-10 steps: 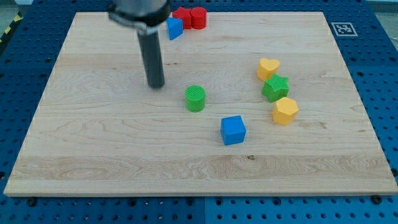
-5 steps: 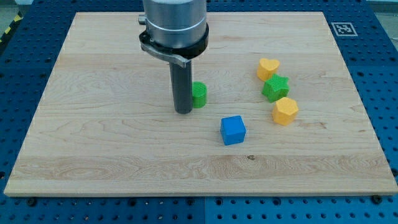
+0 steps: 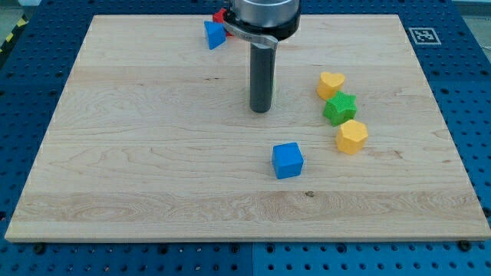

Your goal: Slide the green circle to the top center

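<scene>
A: Where's my tip [image 3: 261, 110]?
B: Mid wooden board [image 3: 115, 153]. Bare rod, no jaws, so nothing grasped.
A: And the green circle?
B: Not visible; likely hidden behind the rod, can't tell.
A: Others?
B: Blue plastic cube [image 3: 288, 160] below-right of tip. Yellow heart [image 3: 331, 83], green star [image 3: 340, 108], yellow hexagon-ish block [image 3: 352, 136] stacked in a column to its right. Blue triangular block [image 3: 215, 34] and red block [image 3: 219, 15] above-left, near the top edge.

The desk [image 3: 138, 153] was pale, matt wood with visible grain. The blue cube [image 3: 288, 160] and green star [image 3: 340, 108] looked like ridged, matt plastic. The rod [image 3: 261, 80] was dark, smooth, faintly glossy.
</scene>
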`<state>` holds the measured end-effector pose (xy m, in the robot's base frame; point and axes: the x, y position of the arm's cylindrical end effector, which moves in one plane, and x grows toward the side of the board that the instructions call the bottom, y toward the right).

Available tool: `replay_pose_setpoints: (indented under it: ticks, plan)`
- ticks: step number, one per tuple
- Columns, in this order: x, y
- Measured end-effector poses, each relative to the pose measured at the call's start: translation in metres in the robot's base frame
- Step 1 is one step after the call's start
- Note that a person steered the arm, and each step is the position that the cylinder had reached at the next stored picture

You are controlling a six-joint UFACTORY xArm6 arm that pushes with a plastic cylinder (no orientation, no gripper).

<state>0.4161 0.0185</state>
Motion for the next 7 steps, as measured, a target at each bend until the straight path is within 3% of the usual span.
replay_pose_setpoints:
  ticks: [6, 7]
  plan:
    - [-0.148, 0.055]
    - [-0.125, 0.065]
